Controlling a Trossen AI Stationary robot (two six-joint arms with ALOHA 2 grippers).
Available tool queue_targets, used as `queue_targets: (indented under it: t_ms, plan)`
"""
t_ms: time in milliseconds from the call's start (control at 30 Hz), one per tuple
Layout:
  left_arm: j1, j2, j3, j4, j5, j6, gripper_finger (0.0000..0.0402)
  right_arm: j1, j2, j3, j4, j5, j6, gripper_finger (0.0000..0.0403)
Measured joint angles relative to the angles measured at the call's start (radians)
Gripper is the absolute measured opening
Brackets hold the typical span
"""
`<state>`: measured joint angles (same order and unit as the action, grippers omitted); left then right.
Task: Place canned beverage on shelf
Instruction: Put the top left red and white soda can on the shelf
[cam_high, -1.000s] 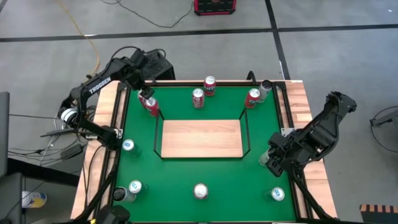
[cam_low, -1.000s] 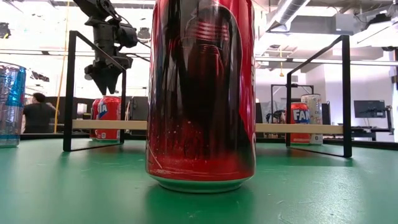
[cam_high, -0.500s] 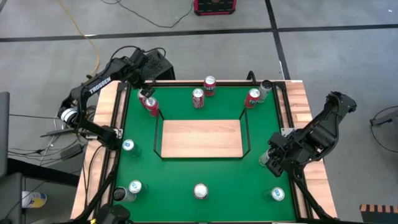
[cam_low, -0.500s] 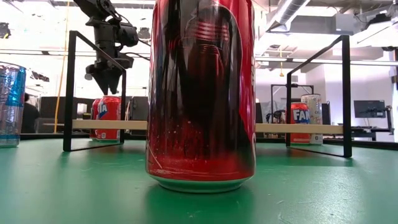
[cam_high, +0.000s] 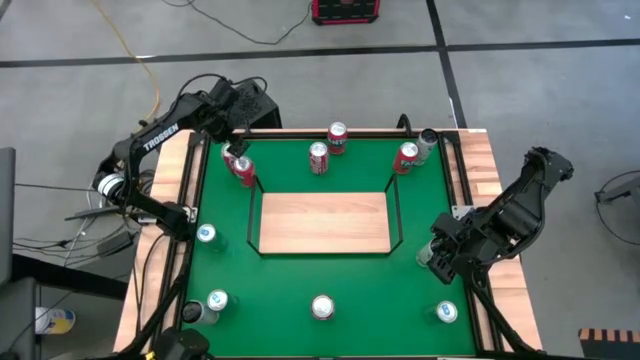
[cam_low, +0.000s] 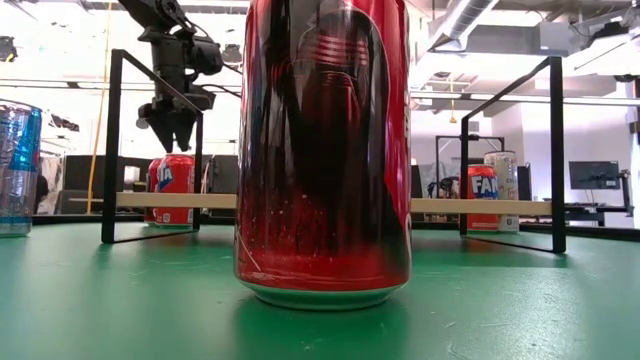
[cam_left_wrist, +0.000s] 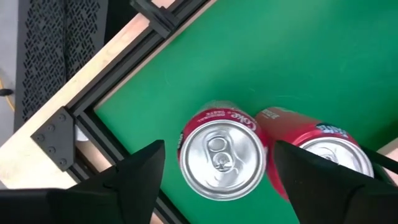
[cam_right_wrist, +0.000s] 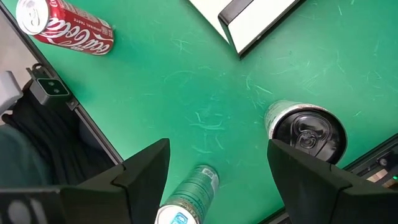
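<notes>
With the shelf (cam_high: 323, 221) bare at mid-desk, the left claw (cam_left_wrist: 214, 163) is seen spread wide above a red can (cam_left_wrist: 222, 160) near the far-left corner, so descent and closure are judged next.

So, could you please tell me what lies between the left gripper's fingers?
In the left wrist view, an upright red Coca-Cola can stands between the open left gripper's fingers, untouched.

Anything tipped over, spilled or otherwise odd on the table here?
Nothing stands out. The cans around the empty shelf all stand upright, no spill shows, and the left end effector hovers open over a red cola can.
</notes>
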<state>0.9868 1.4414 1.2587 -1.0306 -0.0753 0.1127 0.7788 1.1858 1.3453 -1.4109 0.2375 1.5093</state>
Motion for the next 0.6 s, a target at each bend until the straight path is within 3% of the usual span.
queue_targets:
  t_ms: [300, 600]
  plan:
    - [0.0, 0.0, 0.0, -0.011, 0.0, 0.021, 0.0349, 0.0, 0.0, 0.0, -0.002, 0.005, -0.017, 0.0297]
    - [0.0, 0.0, -0.034, 0.049, 0.007, 0.015, 0.0355, 0.0, 0.0, 0.0, -0.002, 0.026, -0.023, 0.0297]
